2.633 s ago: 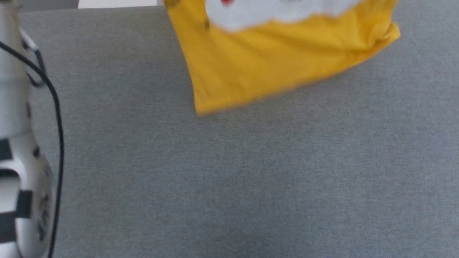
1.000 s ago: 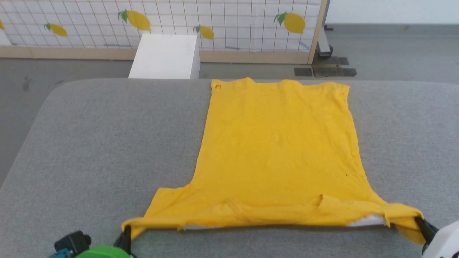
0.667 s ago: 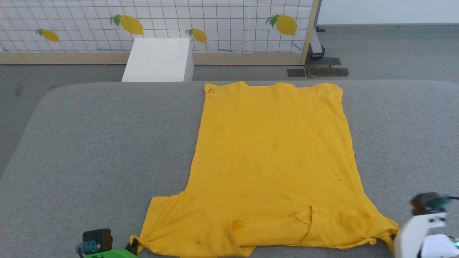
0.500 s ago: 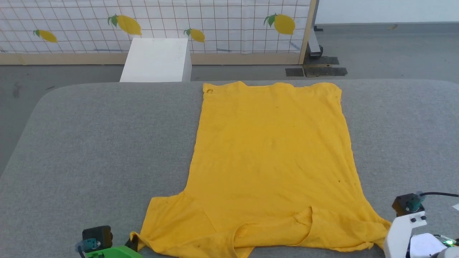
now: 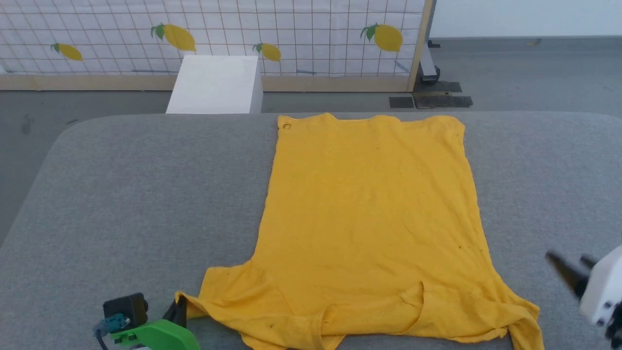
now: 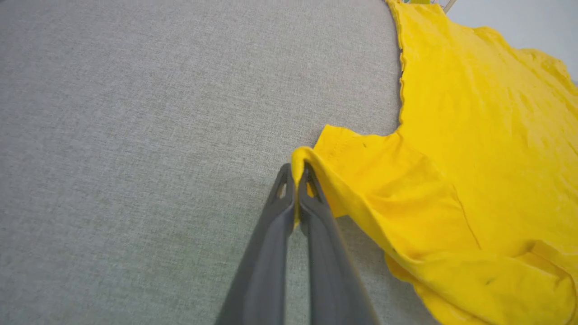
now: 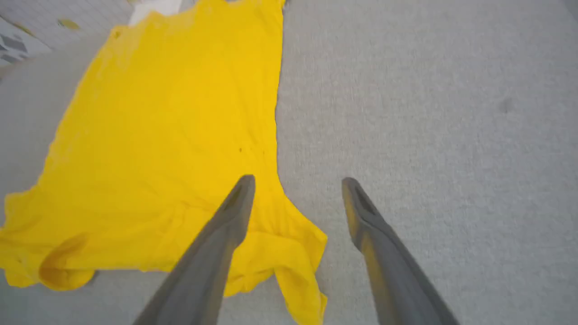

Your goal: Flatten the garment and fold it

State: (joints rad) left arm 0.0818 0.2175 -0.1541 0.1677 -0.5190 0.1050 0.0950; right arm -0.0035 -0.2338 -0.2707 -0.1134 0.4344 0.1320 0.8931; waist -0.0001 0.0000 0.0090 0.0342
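Fingers (image 6: 273, 234) of the left hand (image 6: 295, 174) pinched a sleeve edge tight, low at the near left. The yellow garment (image 5: 374, 209) lay flat on the grey bench (image 5: 121, 194). The right hand (image 7: 298, 181) pointed beside the other sleeve, fingers wide apart, holding nothing.

White box (image 5: 214, 85) and lemon-patterned grid screen (image 5: 311, 34) beyond grey fabric table (image 5: 121, 194)

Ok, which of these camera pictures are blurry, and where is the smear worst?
Head view: sharp but for the right gripper, smeared at the lower right. Right wrist view: soft all over, the bright yellow T-shirt and grey fabric surface lacking texture. Left wrist view: crisp, weave plain around the left gripper.
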